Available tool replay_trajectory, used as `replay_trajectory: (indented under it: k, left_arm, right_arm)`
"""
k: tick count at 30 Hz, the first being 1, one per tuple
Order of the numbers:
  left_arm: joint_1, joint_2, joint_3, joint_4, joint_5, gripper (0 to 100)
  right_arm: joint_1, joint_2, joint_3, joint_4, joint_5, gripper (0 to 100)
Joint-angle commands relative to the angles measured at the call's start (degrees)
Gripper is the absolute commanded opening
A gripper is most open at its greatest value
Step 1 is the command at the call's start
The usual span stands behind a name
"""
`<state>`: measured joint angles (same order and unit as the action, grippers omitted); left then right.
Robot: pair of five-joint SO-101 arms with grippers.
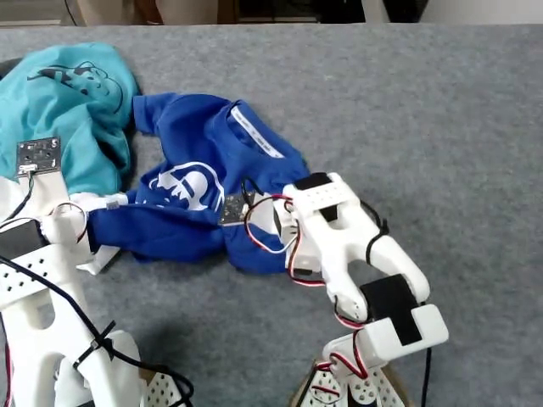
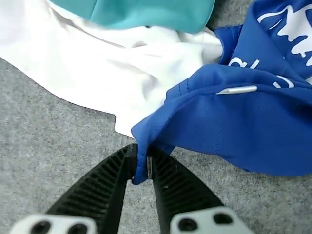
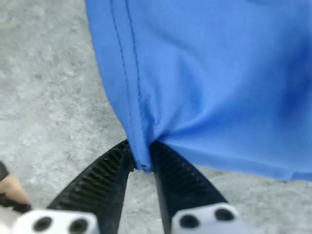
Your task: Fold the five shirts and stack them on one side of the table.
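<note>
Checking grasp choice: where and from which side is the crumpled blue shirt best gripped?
Probably at its free stitched edges, low from the arms' side: the crumpled blue shirt is bunched, edges alone thin; left gripper and right gripper pinch there.

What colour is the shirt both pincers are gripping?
A blue shirt with white print; high view shows it best.

Looks like a robotics lab bench (grey felt table [image 1: 458, 127], loose wires [image 1: 254, 229]).

High view: fixed overhead, looking steeply down across the grey counter [image 1: 441, 110]. Left wrist view: close behind left pincer [image 2: 140, 168], facing down. Right wrist view likewise, behind right pincer [image 3: 141, 163]. All three share the blue shirt [image 1: 204, 195].
</note>
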<state>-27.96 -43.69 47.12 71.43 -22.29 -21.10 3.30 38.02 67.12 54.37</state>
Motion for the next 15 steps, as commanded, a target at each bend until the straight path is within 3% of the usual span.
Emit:
replay_trajectory:
  k: [1,8,15]
  left_arm:
    - [-0.53,-0.92,-2.55,0.44,-0.62,2]
    - [0.0,-0.92,-12.48,5.54,-0.26,2]
    - [2.02,-0.75,-39.3,16.09,3.16,2]
  right_arm:
    - [-0.48,-1.01,-4.35,5.19,0.18,0.1]
    - [1.36,-16.75,-17.36,17.67,0.09,0.2]
    - [1.63,-37.05,-37.93,27.87,0.09,0.2]
